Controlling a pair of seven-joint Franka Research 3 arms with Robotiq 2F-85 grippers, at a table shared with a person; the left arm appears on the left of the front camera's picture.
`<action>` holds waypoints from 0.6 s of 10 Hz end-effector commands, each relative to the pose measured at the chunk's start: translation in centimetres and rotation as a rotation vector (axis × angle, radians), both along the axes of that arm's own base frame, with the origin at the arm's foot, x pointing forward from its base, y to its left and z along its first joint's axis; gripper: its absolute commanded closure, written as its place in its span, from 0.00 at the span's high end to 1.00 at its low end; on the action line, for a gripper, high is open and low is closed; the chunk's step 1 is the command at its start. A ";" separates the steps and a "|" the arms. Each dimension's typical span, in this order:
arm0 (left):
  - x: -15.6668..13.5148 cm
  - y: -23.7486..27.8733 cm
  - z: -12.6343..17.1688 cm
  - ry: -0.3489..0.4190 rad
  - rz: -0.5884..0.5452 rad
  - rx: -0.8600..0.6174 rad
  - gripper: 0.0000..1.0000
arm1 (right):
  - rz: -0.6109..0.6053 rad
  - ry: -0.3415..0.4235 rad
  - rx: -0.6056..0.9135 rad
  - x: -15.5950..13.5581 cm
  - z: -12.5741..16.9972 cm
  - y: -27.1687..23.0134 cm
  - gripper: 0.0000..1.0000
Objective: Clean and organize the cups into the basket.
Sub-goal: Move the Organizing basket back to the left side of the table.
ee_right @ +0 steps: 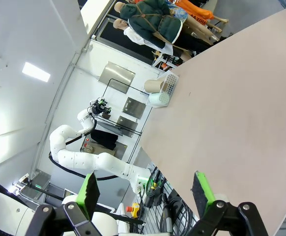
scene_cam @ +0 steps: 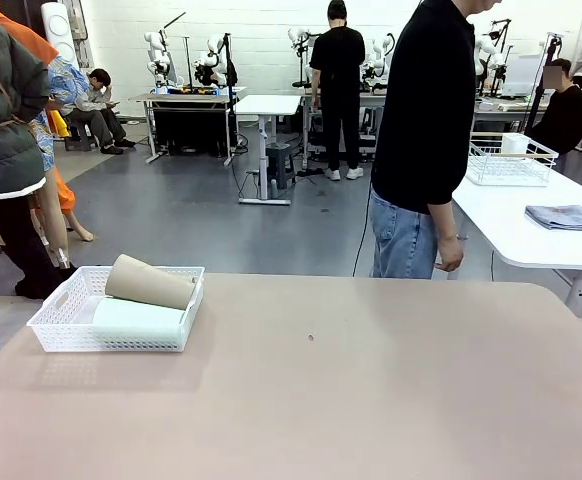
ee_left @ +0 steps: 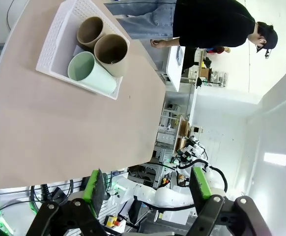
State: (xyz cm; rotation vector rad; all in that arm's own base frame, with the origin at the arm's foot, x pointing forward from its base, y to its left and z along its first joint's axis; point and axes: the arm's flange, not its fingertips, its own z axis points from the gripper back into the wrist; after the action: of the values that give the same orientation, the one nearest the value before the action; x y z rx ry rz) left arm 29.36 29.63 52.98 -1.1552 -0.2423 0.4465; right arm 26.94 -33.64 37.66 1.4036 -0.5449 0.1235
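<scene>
— Behind your big tan table (scene_cam: 371,390) a person (scene_cam: 426,140) stands at the far edge. Where are your cups?

— You see the white basket (scene_cam: 56,335) on the table's left side. The mint cup (scene_cam: 136,317) and the brown cups (scene_cam: 151,282) lie on their sides in it.

— And your grippers?

— Your left gripper (ee_left: 147,183) is spread wide, holding nothing, well apart from the basket. Your right gripper (ee_right: 147,189) is wide open too, empty, far from the cups.
</scene>
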 end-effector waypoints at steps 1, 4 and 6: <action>-0.2 0.1 0.1 0.003 0.006 -0.008 0.89 | -0.004 -0.003 -0.006 0.0 0.1 0.1 1.00; -0.2 0.1 0.1 0.003 0.006 -0.008 0.89 | -0.004 -0.003 -0.006 0.0 0.1 0.1 1.00; -0.2 0.1 0.1 0.003 0.006 -0.008 0.89 | -0.004 -0.003 -0.006 0.0 0.1 0.1 1.00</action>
State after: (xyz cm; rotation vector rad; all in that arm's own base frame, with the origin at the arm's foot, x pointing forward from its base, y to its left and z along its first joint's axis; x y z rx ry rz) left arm 29.35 29.68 52.92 -1.1556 -0.2414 0.4484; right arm 26.94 -33.64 37.66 1.4036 -0.5449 0.1235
